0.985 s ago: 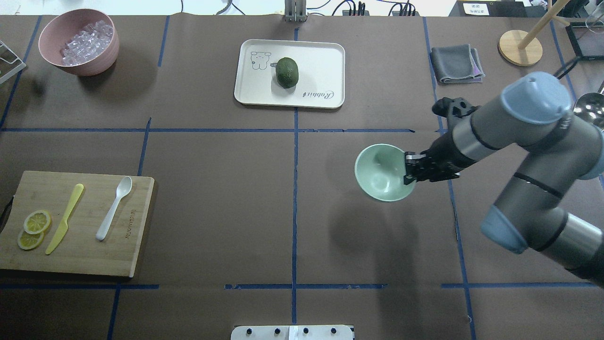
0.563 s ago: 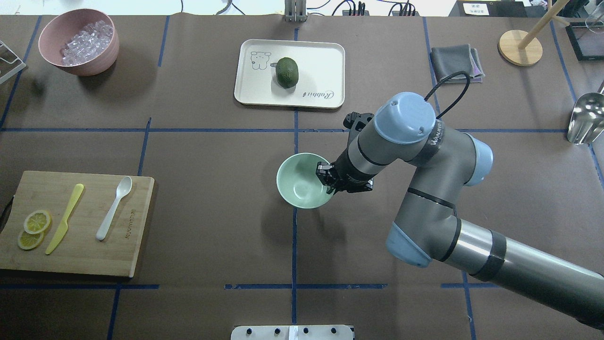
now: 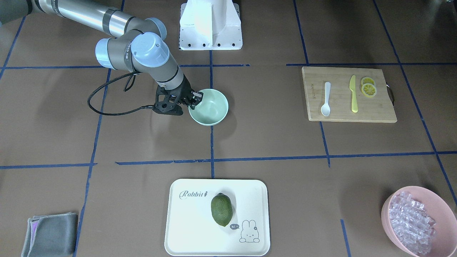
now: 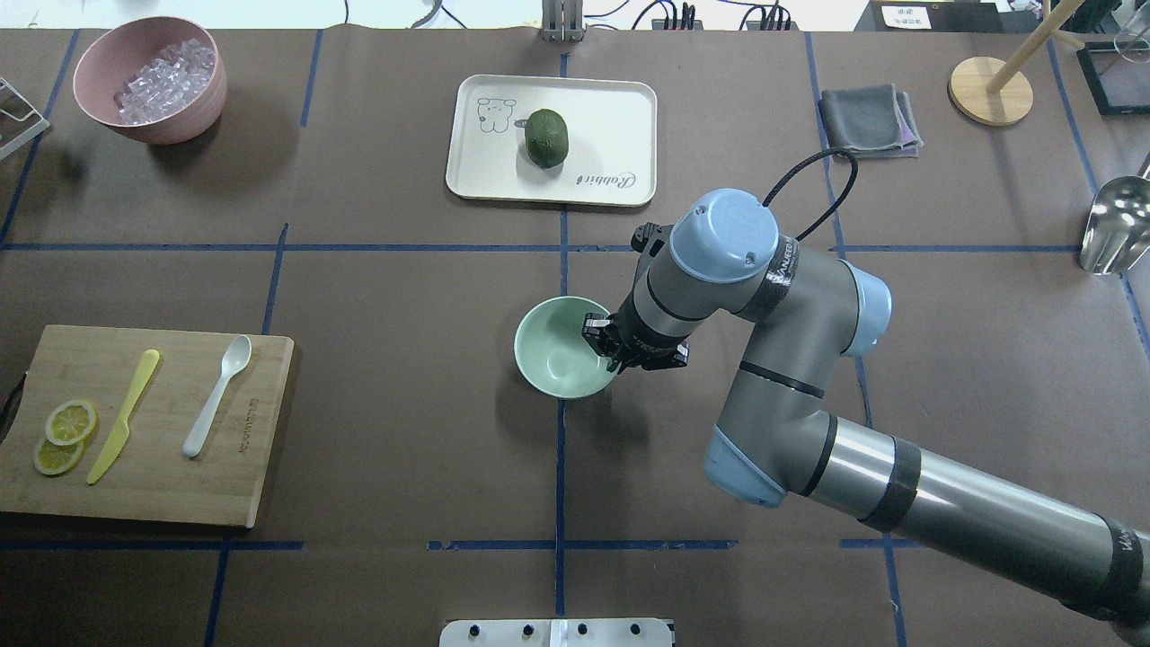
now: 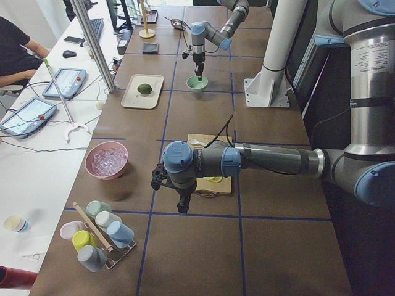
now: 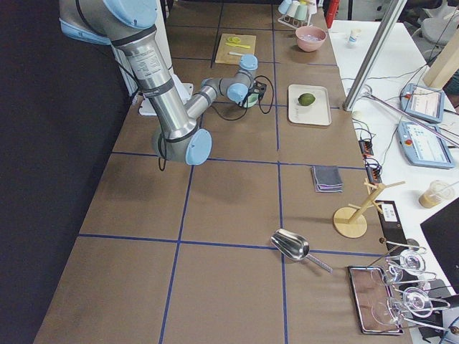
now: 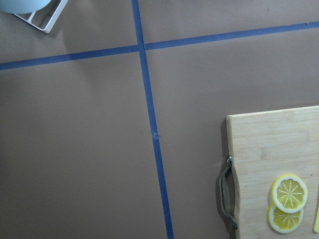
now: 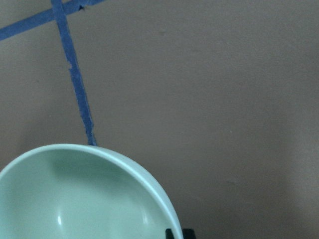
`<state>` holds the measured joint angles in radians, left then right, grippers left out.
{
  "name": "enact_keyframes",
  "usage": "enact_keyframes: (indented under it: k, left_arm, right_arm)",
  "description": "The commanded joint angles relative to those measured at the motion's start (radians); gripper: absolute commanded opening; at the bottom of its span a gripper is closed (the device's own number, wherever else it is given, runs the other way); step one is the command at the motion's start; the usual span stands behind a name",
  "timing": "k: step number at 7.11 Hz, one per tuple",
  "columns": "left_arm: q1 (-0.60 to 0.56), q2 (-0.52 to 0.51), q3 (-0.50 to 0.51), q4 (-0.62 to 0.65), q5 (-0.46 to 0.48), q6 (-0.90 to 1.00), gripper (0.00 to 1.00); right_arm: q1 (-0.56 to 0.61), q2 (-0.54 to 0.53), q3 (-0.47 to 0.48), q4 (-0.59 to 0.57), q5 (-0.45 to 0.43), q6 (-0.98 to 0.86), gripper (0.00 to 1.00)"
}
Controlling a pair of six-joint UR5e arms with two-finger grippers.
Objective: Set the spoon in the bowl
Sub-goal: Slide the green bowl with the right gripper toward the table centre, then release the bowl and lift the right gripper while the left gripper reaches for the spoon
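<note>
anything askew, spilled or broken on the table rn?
Nothing stands out. The mint-green bowl is upright, its rim pinched by the right pincer. The white spoon lies flat on the cutting board beside the yellow knife and lemon slices. The clear cubes are inside the pink bowl; no spills visible.

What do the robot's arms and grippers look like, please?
Both arms are smooth grey metal tubes with pale blue caps at the joints. The right arm has black bands and a black cable looping off its wrist. The right gripper is black with two short fingers. The left arm looks alike, ending in a black left gripper.
</note>
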<state>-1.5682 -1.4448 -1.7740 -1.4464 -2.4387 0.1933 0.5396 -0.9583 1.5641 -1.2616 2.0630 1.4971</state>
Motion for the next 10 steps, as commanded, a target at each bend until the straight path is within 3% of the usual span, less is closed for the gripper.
enact_keyframes:
  k: [1, 2, 3, 4, 5, 7, 8, 9, 10]
  left_arm:
    - [0.007, 0.0, -0.005, 0.0, 0.0, 0.0, 1.0]
    - [0.007, 0.0, -0.011, -0.002, 0.0, -0.002, 1.0]
    - [0.019, 0.0, -0.013, -0.002, -0.002, 0.0, 1.0]
    - [0.03, 0.0, 0.004, -0.053, -0.029, 0.002, 1.0]
    - [0.046, 0.006, 0.004, -0.092, -0.043, -0.005, 1.0]
    - [0.147, -0.005, -0.016, -0.132, -0.043, -0.084, 1.0]
    - [0.231, -0.005, -0.021, -0.282, -0.036, -0.244, 1.0]
    - [0.317, -0.005, -0.021, -0.448, -0.03, -0.412, 1.0]
    - [0.42, -0.009, -0.042, -0.532, 0.049, -0.548, 1.0]
  right_arm:
    - [-0.001, 0.004, -0.004, 0.004, 0.0, -0.001, 0.12]
    - [-0.001, 0.012, -0.002, 0.004, 0.0, 0.0, 0.33]
    - [-0.001, 0.016, -0.001, 0.005, 0.0, 0.0, 0.9]
    - [-0.001, 0.016, 0.007, 0.005, 0.002, 0.005, 0.99]
    - [0.003, 0.004, 0.045, 0.005, 0.003, 0.005, 1.0]
    - [0.058, -0.185, 0.297, -0.001, 0.023, -0.003, 1.0]
    - [0.118, -0.276, 0.371, -0.001, 0.07, -0.009, 1.0]
    - [0.21, -0.315, 0.385, -0.001, 0.133, -0.021, 1.0]
    - [0.293, -0.354, 0.389, -0.001, 0.214, -0.114, 1.0]
